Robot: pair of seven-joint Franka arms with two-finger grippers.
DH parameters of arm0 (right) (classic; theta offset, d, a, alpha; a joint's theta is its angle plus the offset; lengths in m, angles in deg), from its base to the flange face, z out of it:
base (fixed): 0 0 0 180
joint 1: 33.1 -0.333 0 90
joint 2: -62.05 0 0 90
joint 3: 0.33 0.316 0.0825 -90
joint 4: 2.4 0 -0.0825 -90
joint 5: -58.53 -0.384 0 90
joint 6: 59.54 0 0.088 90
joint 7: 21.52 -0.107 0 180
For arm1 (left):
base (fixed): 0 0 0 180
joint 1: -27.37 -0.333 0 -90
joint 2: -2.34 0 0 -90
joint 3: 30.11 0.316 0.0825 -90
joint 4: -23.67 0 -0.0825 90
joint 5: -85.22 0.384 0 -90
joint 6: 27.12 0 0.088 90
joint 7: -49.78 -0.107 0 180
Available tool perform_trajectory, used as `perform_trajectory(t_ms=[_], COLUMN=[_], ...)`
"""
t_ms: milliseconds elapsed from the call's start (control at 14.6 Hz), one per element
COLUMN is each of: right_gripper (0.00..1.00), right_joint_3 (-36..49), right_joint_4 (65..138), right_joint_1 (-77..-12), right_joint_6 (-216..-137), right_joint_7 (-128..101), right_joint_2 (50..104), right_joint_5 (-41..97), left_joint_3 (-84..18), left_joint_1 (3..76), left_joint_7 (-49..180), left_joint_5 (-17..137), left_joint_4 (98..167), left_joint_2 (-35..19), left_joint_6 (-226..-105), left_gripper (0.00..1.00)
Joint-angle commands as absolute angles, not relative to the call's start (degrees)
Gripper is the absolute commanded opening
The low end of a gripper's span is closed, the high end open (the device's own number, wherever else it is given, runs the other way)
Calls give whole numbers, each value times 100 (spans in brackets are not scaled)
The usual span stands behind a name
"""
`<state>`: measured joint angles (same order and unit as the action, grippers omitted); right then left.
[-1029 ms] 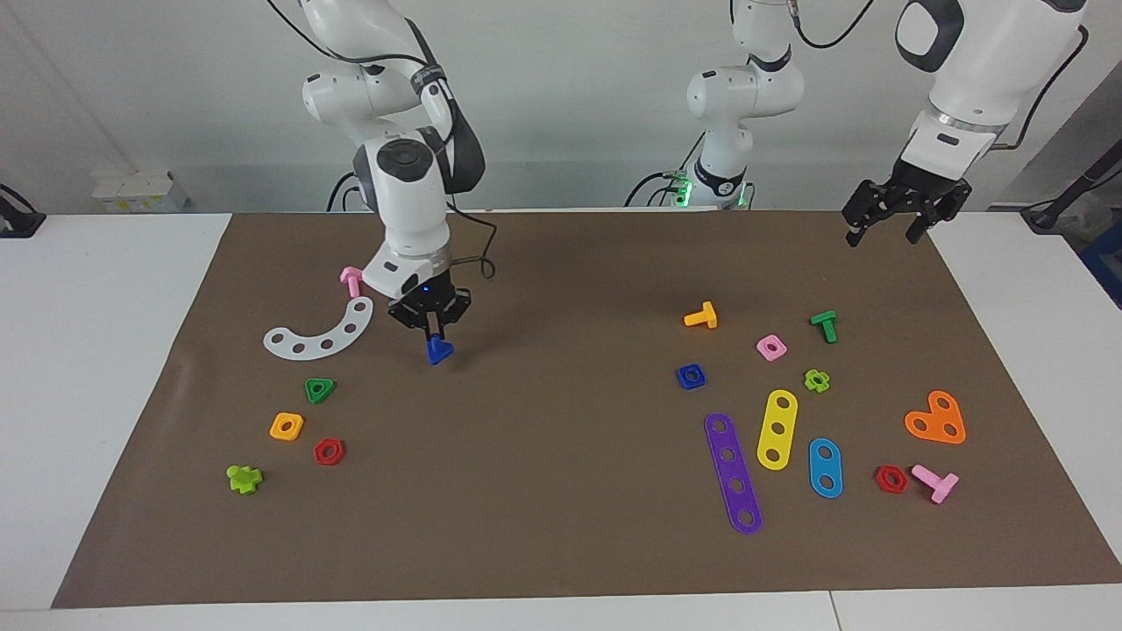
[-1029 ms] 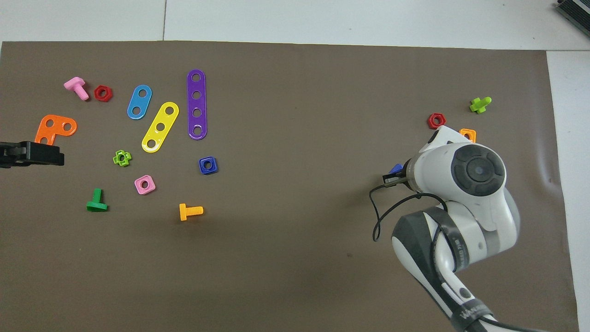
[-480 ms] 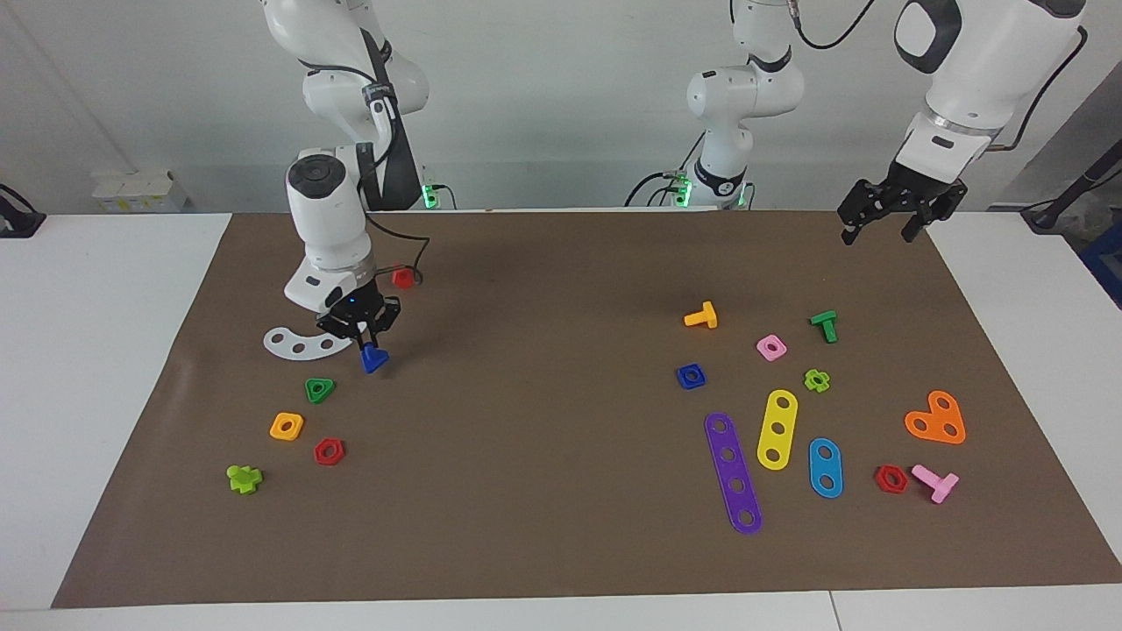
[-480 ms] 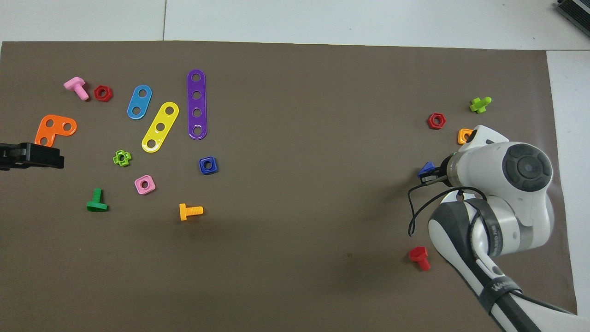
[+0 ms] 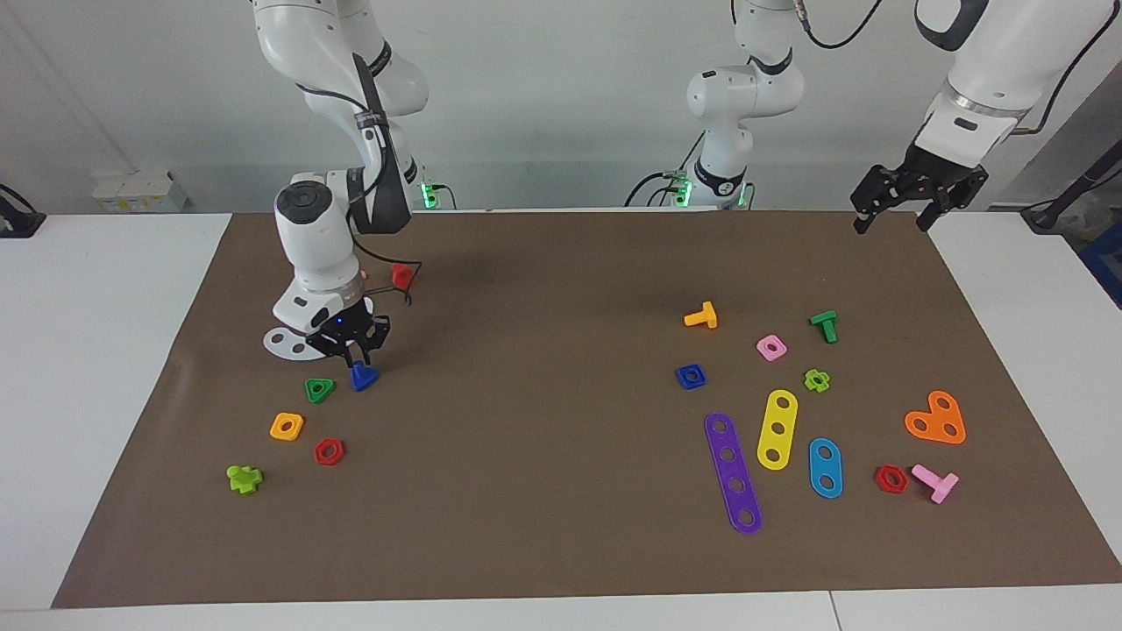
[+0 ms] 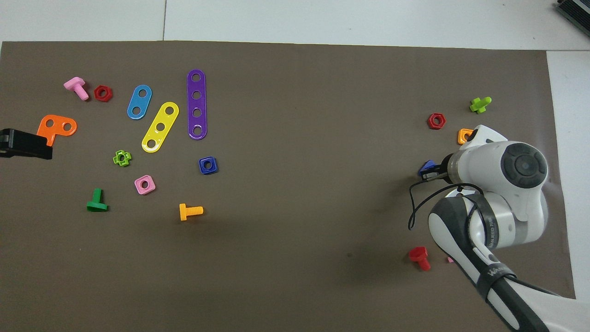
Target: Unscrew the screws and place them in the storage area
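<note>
You've got loads of open mat [image 5: 543, 438] through the middle. Toward the right arm's end it's tight: blue bolt [image 5: 363, 377] sits just beside the green nut [image 5: 319, 389], with the white strip [image 5: 285, 343] and red bolt [image 5: 401, 276] close by.

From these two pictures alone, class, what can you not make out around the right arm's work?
- Overhead view: right gripper and most of the blue bolt hidden under the arm's wrist.
- Facing view: white curved plate partly covered by the same wrist.
- Either view: whether the fingers have let go of the bolt, too small.
</note>
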<state>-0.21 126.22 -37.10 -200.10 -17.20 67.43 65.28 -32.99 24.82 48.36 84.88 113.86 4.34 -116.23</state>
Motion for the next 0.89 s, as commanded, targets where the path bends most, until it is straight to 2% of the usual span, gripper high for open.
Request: perform_trajectory(t_ms=[0,274,549,823], right_gripper=[100,100,100,100], right_joint_3=[38,-6,20,11], right_joint_4=[12453,11601,10793,9694], right_joint_1=[-3636,-3627,-3679,-3662], right_joint_6=[-19624,-18182,-17110,-16064], right_joint_7=[-1860,-2229,-2652,-2758], right_joint_2=[6426,6039,5862,5879], right_joint_5=[6451,6425,6425,5979], left_joint_3=[-3275,-3301,-3301,-3301], left_joint_1=[2579,2675,2693,2640], left_joint_7=[4793,4811,4811,4794], left_joint_5=[8531,8522,8531,8522], left_joint_4=[10928,11251,12015,12079], left_joint_2=[164,330,681,691], left_joint_6=[-11308,-11211,-11737,-12072], left_gripper=[100,100,100,100])
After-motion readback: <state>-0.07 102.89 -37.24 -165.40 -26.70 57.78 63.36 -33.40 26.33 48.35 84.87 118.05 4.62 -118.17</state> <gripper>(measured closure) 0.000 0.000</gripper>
